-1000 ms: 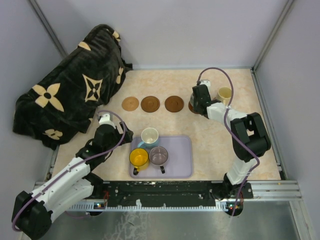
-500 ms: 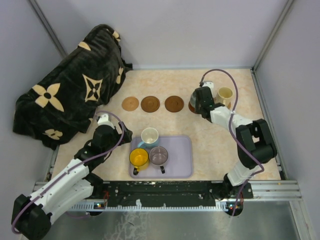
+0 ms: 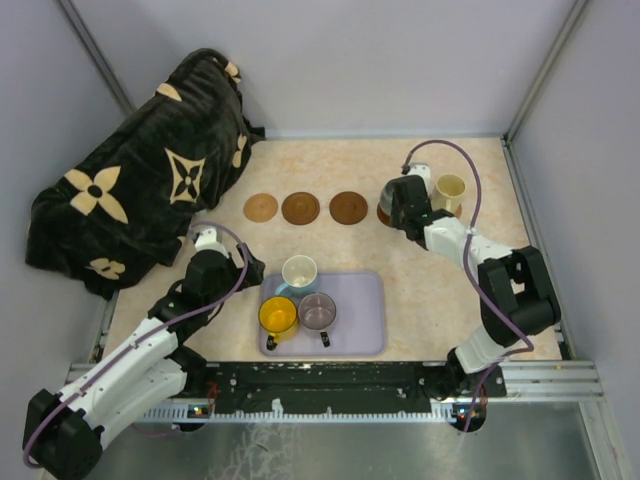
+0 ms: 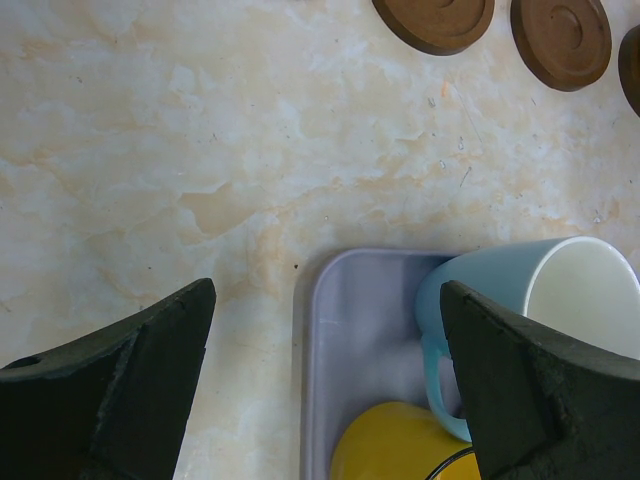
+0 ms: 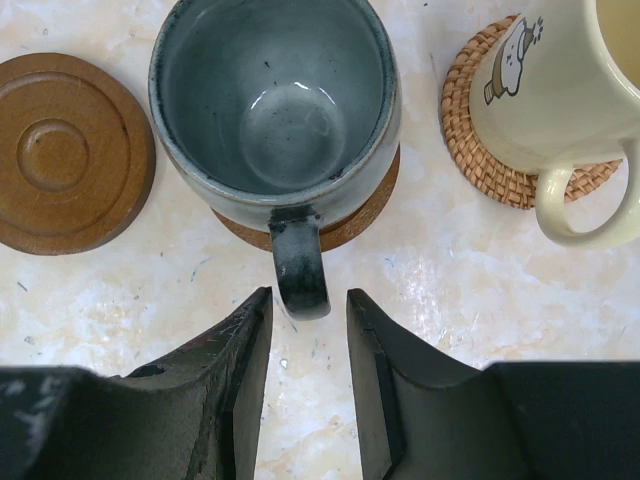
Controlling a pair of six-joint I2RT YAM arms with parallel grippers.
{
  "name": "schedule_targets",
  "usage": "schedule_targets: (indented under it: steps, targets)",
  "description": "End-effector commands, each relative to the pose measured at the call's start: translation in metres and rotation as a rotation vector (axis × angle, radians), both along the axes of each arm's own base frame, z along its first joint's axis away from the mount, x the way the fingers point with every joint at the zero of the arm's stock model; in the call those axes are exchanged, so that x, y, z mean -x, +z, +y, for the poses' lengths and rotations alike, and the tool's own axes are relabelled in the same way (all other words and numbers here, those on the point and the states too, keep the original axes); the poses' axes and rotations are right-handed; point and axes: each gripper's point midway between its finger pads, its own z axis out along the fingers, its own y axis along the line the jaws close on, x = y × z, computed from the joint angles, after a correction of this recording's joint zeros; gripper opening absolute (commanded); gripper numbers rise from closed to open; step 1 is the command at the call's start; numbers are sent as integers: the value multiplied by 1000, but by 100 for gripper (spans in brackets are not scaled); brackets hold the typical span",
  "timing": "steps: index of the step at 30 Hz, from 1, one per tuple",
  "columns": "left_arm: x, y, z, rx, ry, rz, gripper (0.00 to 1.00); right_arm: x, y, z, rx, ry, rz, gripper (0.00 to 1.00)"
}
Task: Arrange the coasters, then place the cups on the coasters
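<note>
A dark grey-green cup (image 5: pixel 275 100) stands on a brown coaster (image 5: pixel 372 212); its handle (image 5: pixel 300 275) points at my right gripper (image 5: pixel 308 310). That gripper is open, with a gap on each side of the handle's end. A cream cup (image 5: pixel 560 80) stands on a woven coaster (image 5: pixel 470 130) to the right. Three bare wooden coasters (image 3: pixel 260 208) (image 3: pixel 300 208) (image 3: pixel 348 207) lie in a row. My left gripper (image 4: pixel 328 292) is open over the left rim of the lavender tray (image 4: pixel 350 330), which holds a white-and-blue cup (image 4: pixel 560 300), a yellow cup (image 4: pixel 400 445) and a mauve cup (image 3: pixel 317 311).
A black blanket with tan flower patterns (image 3: pixel 140 180) is heaped at the back left of the table. Grey walls with metal posts close off the back and both sides. The tray (image 3: pixel 360 325) lies near the front edge between the two arm bases.
The right gripper's jaws have spread apart from the dark cup's handle, and its arm has shifted slightly right. The left arm has not moved.
</note>
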Motion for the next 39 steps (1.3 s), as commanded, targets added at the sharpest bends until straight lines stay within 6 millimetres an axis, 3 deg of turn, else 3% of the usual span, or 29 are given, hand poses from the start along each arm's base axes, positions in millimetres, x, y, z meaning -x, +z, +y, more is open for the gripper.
schedule_targets:
  steps: [1, 16, 21, 23, 26, 28, 33, 39]
  targets:
    - [2, 2, -2, 11, -8, -4, 100, 1, 19, 7, -23, 6, -60, 37]
    - [4, 5, 0, 12, -4, -9, 100, 6, 13, 15, -9, 11, -45, 37]
    - [5, 5, 0, 12, -7, -6, 100, 13, 20, 11, -1, -25, -48, 37]
    - [5, 5, 0, 9, -8, -4, 100, 20, 24, 11, -14, -29, -54, 41]
    - [5, 7, -1, 4, -20, -7, 100, 33, 32, 15, -31, -19, -65, 60]
    - [6, 10, -2, -4, -36, -7, 100, 43, 37, 19, -29, -8, -66, 67]
    - [9, 16, -3, -36, -75, 10, 100, 73, 52, 29, -71, 28, -65, 72]
    - [22, 23, -24, 24, -194, -4, 100, 111, 58, 37, -143, 62, -44, 73]
